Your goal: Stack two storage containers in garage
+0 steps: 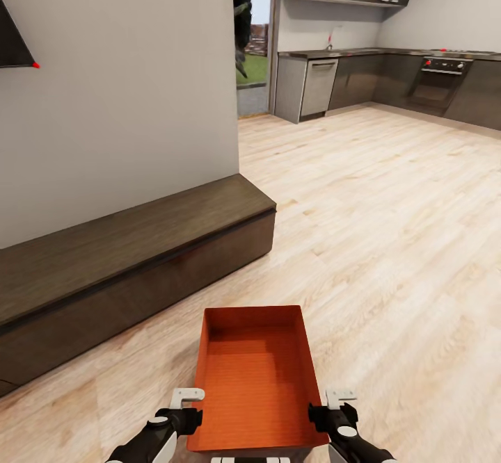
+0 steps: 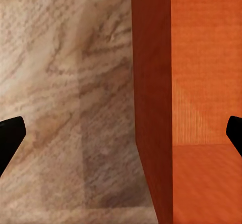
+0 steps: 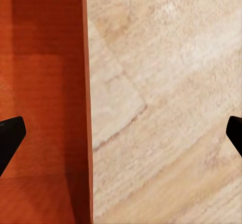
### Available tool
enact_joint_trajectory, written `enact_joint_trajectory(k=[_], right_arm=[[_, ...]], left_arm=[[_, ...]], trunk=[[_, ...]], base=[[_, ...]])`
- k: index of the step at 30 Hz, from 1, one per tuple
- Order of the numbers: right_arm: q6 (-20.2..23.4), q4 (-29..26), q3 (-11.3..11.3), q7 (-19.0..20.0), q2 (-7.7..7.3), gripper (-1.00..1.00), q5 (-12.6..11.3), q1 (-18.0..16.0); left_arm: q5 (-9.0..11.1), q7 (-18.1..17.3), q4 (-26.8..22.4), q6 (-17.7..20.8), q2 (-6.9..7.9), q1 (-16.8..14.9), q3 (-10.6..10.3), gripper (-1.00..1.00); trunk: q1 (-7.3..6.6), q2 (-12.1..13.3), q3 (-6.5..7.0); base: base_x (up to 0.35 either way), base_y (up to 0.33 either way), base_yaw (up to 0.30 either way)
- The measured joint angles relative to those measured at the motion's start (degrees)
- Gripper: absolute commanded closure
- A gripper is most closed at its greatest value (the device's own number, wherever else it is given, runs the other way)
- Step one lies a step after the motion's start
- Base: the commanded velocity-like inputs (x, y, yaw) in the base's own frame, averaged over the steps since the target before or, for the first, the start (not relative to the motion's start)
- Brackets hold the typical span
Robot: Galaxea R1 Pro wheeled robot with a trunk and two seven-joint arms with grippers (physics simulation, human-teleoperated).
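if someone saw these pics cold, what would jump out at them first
The bright orange-red storage container stands out, low in the head view between the left gripper and the right gripper, each gripper open astride one side wall. Next comes the long dark-wood bench along the white wall at left, then the dark-cabinet kitchen far across the light wood-plank floor.

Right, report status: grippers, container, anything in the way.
Left gripper and right gripper open, each straddling a side wall. Orange-red shallow lidless storage container between them, over light wood-plank floor. Long low dark-wood bench ahead-left.
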Motion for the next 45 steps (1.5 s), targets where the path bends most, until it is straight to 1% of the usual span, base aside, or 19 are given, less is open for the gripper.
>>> enact_joint_trajectory(k=[9,24,33,45], right_arm=[[0.8,0.1,0.0,0.1,-0.14,-1.0,-0.2,0.0],[0.8,0.2,0.0,0.1,-0.09,-1.0,-0.3,0.0],[0.8,0.2,0.0,0.1,-0.35,-1.0,-0.3,0.0],[0.8,0.2,0.0,0.1,-0.29,-1.0,-0.2,0.0]], left_arm=[[0.1,0.0,0.1,0.0,0.0,0.0,0.0,-1.0],[0.1,0.0,0.9,0.0,0.0,0.0,0.0,-1.0],[0.0,0.0,0.9,0.0,-0.71,0.0,0.1,-1.0],[0.0,0.0,0.7,0.0,-1.49,0.0,0.0,-1.0]], trunk=[[0.0,0.0,0.0],[0.0,0.0,0.0],[0.0,0.0,0.0],[0.0,0.0,0.0]], base=[[0.0,0.0,0.0],[0.0,0.0,0.0],[0.0,0.0,0.0],[0.0,0.0,0.0]])
